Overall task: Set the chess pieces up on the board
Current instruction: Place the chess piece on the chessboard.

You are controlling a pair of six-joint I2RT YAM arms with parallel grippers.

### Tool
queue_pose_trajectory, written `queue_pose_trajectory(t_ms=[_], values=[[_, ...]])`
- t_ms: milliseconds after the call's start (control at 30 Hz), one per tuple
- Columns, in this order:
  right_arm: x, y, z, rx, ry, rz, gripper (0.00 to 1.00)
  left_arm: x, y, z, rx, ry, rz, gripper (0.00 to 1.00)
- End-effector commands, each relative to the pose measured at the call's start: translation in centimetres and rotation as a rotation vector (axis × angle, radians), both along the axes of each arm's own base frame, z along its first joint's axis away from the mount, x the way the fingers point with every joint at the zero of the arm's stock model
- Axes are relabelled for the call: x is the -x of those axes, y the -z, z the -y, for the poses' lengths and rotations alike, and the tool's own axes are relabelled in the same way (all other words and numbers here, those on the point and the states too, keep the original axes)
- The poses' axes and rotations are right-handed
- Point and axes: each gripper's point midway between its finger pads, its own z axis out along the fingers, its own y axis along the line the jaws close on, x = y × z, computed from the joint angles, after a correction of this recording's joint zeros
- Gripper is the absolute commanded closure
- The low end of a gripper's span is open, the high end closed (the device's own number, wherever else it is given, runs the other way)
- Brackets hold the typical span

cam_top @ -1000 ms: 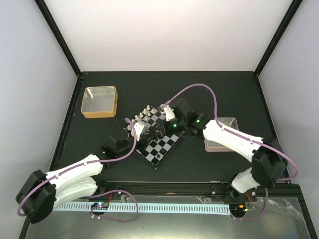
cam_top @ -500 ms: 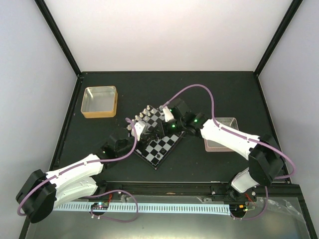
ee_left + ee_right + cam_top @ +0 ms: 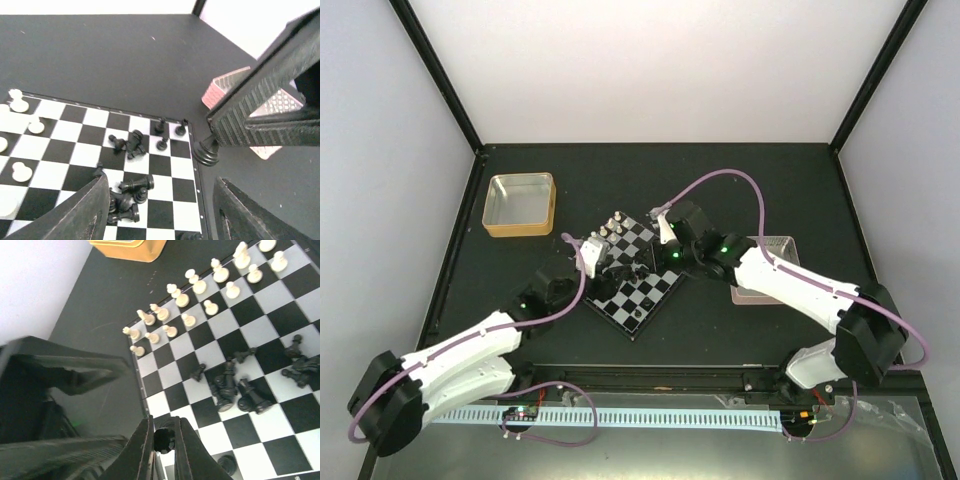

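left end effector (image 3: 162, 186) reopened, empty | right end effector (image 3: 162, 429) closed, pinching black piece (image 3: 162, 440)

walls (image 3: 650, 70): plain white; table (image 3: 750, 170): matte black; corner posts (image 3: 435, 75): black; light: even

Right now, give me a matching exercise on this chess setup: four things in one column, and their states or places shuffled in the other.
Column one:
1. white pieces
2. loose black pieces
3. left gripper
4. right gripper

Column two:
A. shut on a black piece
B. upright in rows along one edge of the board
C. open, holding nothing
D. mostly toppled in the middle squares

Pairs: 1-B, 2-D, 3-C, 4-A
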Motion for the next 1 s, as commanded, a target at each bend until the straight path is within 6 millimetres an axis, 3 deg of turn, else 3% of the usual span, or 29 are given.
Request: queue_pose_trajectory(t_ms=[0, 233, 367, 567, 967], values=[[-0.6, 0.4, 1.4, 0.08, 0.047, 0.101, 0.93, -1.0, -3.1, -2.7, 0.061, -0.172, 0.044, 0.39], [3.2, 2.8, -0.3, 0.224, -0.082, 0.187, 0.92, -0.8, -8.8, -9.4, 0.17, -0.465, 0.179, 0.29], [6.4, 4.7, -1.9, 0.309, -0.202, 0.227, 0.92, 0.2, -11.5, -11.8, 0.203, -0.536, 0.23, 0.24], [9.3, 8.0, -3.4, 0.418, -0.321, 0.253, 0.91, 0.9, -12.7, -12.7, 0.211, -0.551, 0.233, 0.23], [9.7, 11.0, -3.8, 0.491, -0.345, 0.217, 0.9, 0.8, -12.1, -12.5, 0.181, -0.548, 0.222, 0.22]])
